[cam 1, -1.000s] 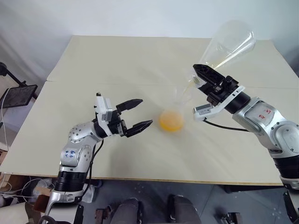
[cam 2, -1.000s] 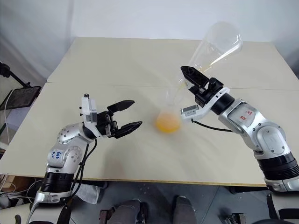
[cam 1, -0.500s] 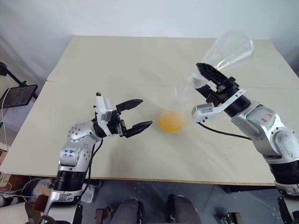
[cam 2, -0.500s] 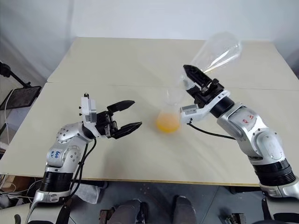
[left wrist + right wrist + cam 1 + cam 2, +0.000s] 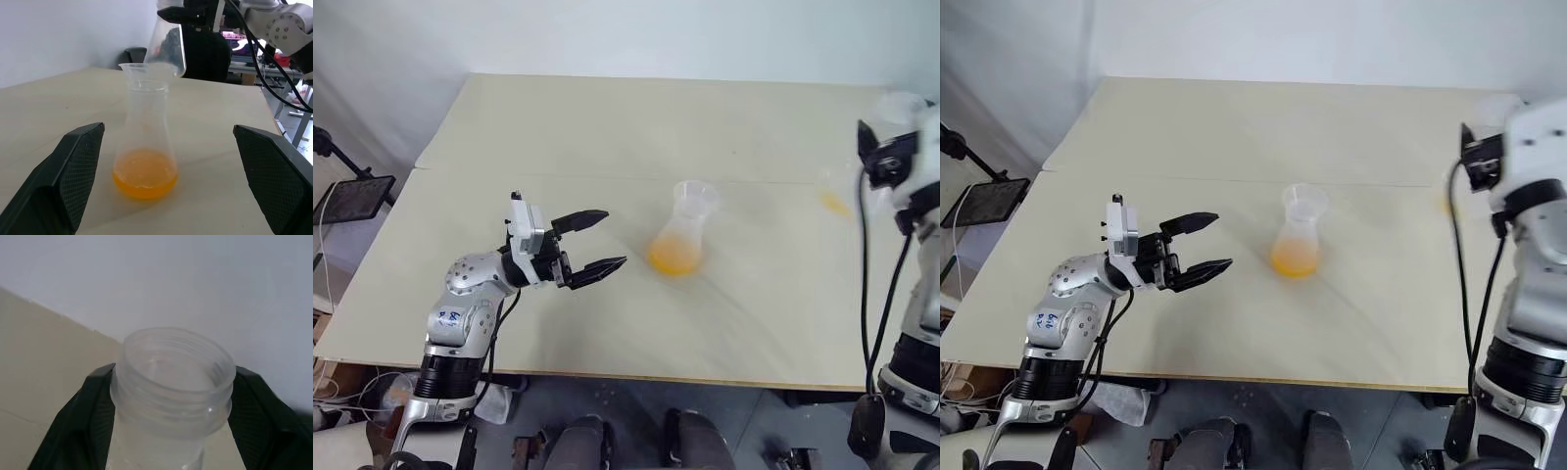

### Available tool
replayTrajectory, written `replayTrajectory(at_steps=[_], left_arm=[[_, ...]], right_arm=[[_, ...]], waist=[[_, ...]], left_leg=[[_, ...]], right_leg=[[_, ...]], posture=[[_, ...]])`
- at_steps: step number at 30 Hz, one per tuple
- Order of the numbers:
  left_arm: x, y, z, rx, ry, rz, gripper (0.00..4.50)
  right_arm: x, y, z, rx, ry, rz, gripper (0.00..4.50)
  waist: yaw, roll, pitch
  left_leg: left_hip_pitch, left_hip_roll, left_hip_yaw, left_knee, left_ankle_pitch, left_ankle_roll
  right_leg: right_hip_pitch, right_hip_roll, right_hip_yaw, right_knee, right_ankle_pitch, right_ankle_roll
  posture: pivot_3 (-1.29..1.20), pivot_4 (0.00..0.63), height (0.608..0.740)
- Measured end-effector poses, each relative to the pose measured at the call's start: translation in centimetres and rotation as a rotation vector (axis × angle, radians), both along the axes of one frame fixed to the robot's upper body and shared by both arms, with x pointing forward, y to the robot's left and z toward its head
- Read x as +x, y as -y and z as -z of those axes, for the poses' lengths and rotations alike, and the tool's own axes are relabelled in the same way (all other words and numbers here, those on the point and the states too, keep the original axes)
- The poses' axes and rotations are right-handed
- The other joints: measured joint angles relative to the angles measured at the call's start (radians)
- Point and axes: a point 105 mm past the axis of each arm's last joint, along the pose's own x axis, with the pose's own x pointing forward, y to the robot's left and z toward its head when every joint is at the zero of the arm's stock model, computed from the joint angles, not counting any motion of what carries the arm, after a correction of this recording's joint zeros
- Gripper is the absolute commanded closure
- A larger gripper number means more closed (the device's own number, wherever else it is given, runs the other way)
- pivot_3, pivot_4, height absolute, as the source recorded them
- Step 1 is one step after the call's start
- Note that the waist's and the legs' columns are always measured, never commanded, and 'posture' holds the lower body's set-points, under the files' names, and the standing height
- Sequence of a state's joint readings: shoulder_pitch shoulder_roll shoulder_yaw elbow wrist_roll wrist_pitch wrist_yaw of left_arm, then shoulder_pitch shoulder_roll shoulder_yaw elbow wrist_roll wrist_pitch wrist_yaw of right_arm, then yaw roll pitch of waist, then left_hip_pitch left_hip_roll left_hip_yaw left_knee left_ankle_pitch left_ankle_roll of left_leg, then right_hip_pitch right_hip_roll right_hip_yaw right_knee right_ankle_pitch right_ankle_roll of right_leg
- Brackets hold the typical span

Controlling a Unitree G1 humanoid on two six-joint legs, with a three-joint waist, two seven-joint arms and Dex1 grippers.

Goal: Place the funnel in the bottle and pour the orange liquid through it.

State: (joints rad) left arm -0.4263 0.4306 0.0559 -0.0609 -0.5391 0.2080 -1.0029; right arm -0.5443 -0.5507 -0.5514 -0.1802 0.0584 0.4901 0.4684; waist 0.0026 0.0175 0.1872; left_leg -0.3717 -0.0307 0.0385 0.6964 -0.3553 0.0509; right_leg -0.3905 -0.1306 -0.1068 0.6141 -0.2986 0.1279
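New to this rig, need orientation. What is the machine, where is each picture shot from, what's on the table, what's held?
It is a humanoid robot with two arms. Two pictures come from its head, looking down over the table; the other two come from cameras on its wrists.

On the table stands the bottle, with the orange liquid in its base and the funnel sitting in its neck.

The left gripper waits beside it, jaws open and empty. The right gripper, off to the right, is shut on a clear flask.

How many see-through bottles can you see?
2. The bottle with orange liquid stands mid-table; the larger flask is in the right gripper.
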Motion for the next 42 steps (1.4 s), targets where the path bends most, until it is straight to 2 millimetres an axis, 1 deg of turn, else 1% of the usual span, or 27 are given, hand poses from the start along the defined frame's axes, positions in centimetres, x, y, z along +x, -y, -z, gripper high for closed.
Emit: replayTrajectory(at_steps=[3, 7, 10, 13, 15, 18, 22, 25, 27, 28, 30, 34, 37, 39, 40, 42], left_arm=[[0.1, 0.1, -0.3, 0.001, 0.009, 0.005, 0.00], [0.1, 0.2, -0.4, 0.003, 0.004, 0.010, 0.00], [0.2, 0.3, -0.4, 0.006, 0.004, 0.014, 0.00], [0.4, 0.1, -0.2, 0.007, -0.009, 0.009, 0.00], [0.4, 0.0, -0.1, 0.008, -0.015, 0.007, 0.00], [0.4, 0.0, 0.0, 0.012, -0.015, 0.009, 0.00], [0.4, 0.0, 0.0, 0.014, -0.014, 0.010, 0.00], [0.4, -0.3, 0.0, 0.021, -0.016, 0.004, 0.00], [0.4, -0.4, 0.0, 0.023, -0.016, 0.001, 0.00], [0.4, -0.5, 0.0, 0.025, -0.016, 0.000, 0.00], [0.5, -0.6, 0.1, 0.031, -0.017, -0.002, 0.00], [0.5, -0.9, 0.1, 0.041, -0.016, -0.004, 0.00], [0.5, -1.1, 0.2, 0.049, -0.019, -0.001, 0.00], [0.6, -1.3, 0.4, 0.057, -0.029, -0.002, 0.00], [0.6, -1.5, 0.5, 0.061, -0.035, -0.003, 0.00], [0.5, -1.8, 0.7, 0.082, -0.038, 0.004, 0.00]], right_arm=[[0.8, 2.1, 2.4, 0.168, -0.070, 0.007, 1.72], [1.7, 4.3, 5.2, 0.305, -0.128, 0.039, 1.72], [1.8, 6.0, 4.9, 0.301, -0.107, 0.091, 1.72], [1.9, 7.0, 4.9, 0.297, -0.097, 0.119, 1.72], [1.9, 7.4, 5.2, 0.298, -0.096, 0.128, 0.99], [1.9, 7.8, 5.3, 0.299, -0.101, 0.128, 0.02], [1.8, 7.1, 4.4, 0.313, -0.082, 0.052, 0.02], [0.4, 5.9, 2.3, 0.228, -0.059, -0.060, 0.02], [-0.4, 5.8, 1.2, 0.168, -0.048, -0.063, 0.02], [-0.8, 6.0, 1.0, 0.155, -0.052, -0.055, 0.02], [-1.5, 6.5, 1.2, 0.144, -0.062, -0.043, 0.02], [-3.1, 7.6, 2.7, 0.135, -0.113, -0.040, 0.02], [-4.8, 7.5, 2.8, 0.146, -0.117, -0.123, 0.02], [-5.9, 7.4, 2.7, 0.106, -0.141, -0.157, 0.02], [-6.5, 7.2, 2.5, 0.088, -0.144, -0.180, 0.02], [-7.6, 6.1, 2.3, 0.058, -0.148, -0.259, 0.02]], waist=[[-0.003, 0.000, 0.000], [-0.004, 0.000, 0.000], [0.000, 0.000, 0.000], [-0.004, 0.000, 0.000], [-0.004, 0.000, 0.000], [-0.003, 0.000, 0.000], [-0.002, 0.000, 0.000], [0.000, 0.001, 0.000], [0.001, 0.000, 0.000], [0.003, 0.000, 0.000], [0.008, 0.000, 0.000], [0.019, 0.000, 0.000], [0.024, 0.000, 0.000], [0.024, 0.000, 0.000], [0.023, 0.000, 0.000], [0.022, 0.000, 0.000]], left_leg=[[0.000, 0.000, 0.001, 0.000, 0.000, 0.000], [0.000, 0.000, 0.001, 0.000, 0.000, 0.000], [0.000, -0.001, 0.001, 0.000, 0.000, 0.000], [0.000, -0.001, 0.001, 0.000, 0.000, 0.000], [0.000, -0.001, 0.001, 0.000, 0.000, 0.000], [0.000, -0.001, 0.001, 0.000, 0.000, 0.000], [0.000, -0.001, 0.001, 0.000, 0.000, 0.000], [0.000, -0.001, 0.000, 0.000, 0.000, 0.000], [0.000, -0.001, 0.000, 0.000, 0.000, 0.000], [0.000, -0.001, 0.000, 0.000, 0.000, 0.000], [0.000, -0.001, 0.000, 0.000, 0.000, 0.000], [0.000, -0.001, 0.001, 0.000, 0.000, 0.000], [0.000, -0.001, 0.001, 0.000, 0.000, 0.001], [0.000, -0.001, 0.001, 0.000, 0.000, 0.001], [0.000, -0.001, 0.001, 0.000, 0.000, 0.001], [0.000, 0.000, 0.001, 0.000, 0.000, 0.001]], right_leg=[[-0.001, 0.000, 0.000, 0.002, 0.000, 0.000], [-0.001, 0.000, 0.000, 0.003, 0.000, 0.000], [-0.001, -0.001, 0.000, 0.003, 0.000, 0.000], [-0.001, -0.001, 0.000, 0.003, 0.000, 0.000], [-0.001, -0.001, 0.000, 0.003, 0.000, 0.000], [-0.001, -0.001, 0.000, 0.003, 0.000, 0.000], [-0.001, -0.001, 0.001, 0.002, 0.000, 0.000], [-0.001, -0.001, 0.001, 0.002, 0.000, 0.000], [0.000, -0.001, 0.001, 0.001, 0.000, 0.000], [0.001, -0.001, 0.001, -0.001, 0.000, 0.000], [0.001, -0.001, 0.001, -0.001, 0.000, 0.000], [0.001, -0.001, 0.001, -0.002, 0.000, 0.000], [0.001, -0.001, 0.001, -0.002, 0.000, 0.000], [0.001, -0.001, 0.001, -0.002, 0.000, 0.000], [0.001, -0.001, 0.001, -0.003, 0.000, 0.000], [0.001, -0.001, 0.001, -0.003, 0.000, 0.000]], posture=[[0.00, 0.150, 0.740], [0.00, 0.150, 0.740], [0.00, 0.150, 0.740], [0.00, 0.150, 0.740], [0.00, 0.150, 0.740], [0.00, 0.150, 0.740], [0.00, 0.150, 0.740], [0.00, 0.150, 0.740], [0.00, 0.150, 0.740], [0.00, 0.150, 0.740], [0.00, 0.150, 0.740], [0.00, 0.150, 0.740], [0.00, 0.150, 0.740], [0.00, 0.150, 0.740], [0.00, 0.150, 0.740], [0.00, 0.150, 0.740]])
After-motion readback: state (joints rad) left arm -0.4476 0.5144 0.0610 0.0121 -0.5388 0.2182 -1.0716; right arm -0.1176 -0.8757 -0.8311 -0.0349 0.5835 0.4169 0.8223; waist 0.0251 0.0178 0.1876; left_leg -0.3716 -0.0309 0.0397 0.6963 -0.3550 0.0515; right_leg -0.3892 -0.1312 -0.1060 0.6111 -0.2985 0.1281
